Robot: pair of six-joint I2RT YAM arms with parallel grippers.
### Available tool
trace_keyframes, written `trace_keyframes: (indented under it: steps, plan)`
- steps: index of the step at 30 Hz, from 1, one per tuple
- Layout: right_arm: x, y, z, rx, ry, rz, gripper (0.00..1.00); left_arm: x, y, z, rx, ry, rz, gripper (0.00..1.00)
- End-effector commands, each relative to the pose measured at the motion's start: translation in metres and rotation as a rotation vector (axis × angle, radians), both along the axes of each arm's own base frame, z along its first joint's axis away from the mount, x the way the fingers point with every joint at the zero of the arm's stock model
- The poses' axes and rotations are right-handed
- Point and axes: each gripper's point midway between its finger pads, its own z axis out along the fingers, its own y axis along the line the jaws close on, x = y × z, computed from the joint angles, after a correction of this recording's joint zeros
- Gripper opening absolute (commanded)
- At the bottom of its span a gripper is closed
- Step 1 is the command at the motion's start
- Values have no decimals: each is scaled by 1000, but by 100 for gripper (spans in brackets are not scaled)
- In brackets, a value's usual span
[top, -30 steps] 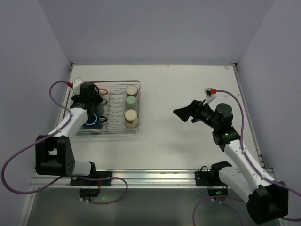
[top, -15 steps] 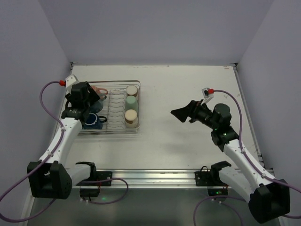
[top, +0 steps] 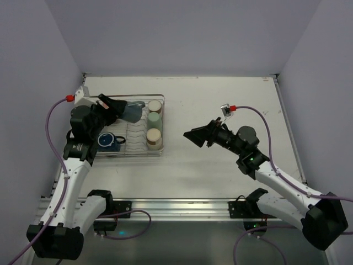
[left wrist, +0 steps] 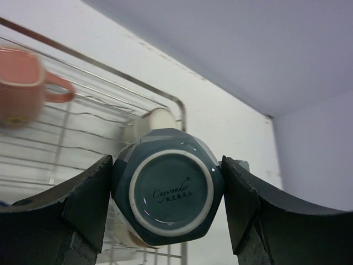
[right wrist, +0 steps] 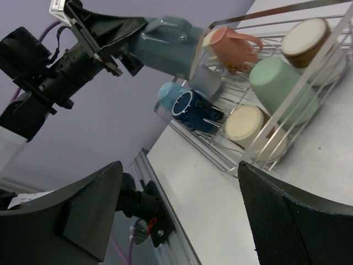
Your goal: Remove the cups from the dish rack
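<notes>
Left pincer [left wrist: 167,185] was clamped on the grey-teal mug [top: 131,112], one finger on each side of the body, jaws only as wide as the mug. The mug lay on its side in the air with its base facing the wrist camera. It hung over the far side of the rack [top: 128,155] and looked clear of the wires.

Right pincer [top: 194,137] was wide open and empty, over the surface [top: 220,99] right of the rack and aimed at it.

Left in the rack: pink mug [right wrist: 231,47], navy mug [top: 107,141], light blue mug [right wrist: 168,94], green tumbler [top: 154,118] and two beige tumblers [top: 155,105] [top: 154,136].

My read on the carry:
- Don't loosen the clamp. The glaze looked slick, and a side grip on a tipped mug can slip.
- Hold height until past the rim. The tumblers sat along the right edge, directly under the likely exit path.
- Leave turning the base down to the right pincer, and release only once that has hold of the mug.
- Bring it out beside the rack, to the right pincer.
- Bring the right arm in to take the mug and set it down, then send it for the tumblers, which were closest to it.
</notes>
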Motion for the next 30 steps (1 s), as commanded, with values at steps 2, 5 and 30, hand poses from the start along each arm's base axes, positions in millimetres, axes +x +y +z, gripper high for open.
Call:
trace_keyframes:
  steps: [2,5,30]
  plan:
    - [1,25,49,123,-125,-13,86,-15,-60,74,-261,-252,-281,0]
    - [0,43,58,128,-163,0,86,-25,-85,87,-354,-291,-368,0]
    - [4,55,103,331,-334,4,12,-60,-176,79,-452,-244,-633,92]
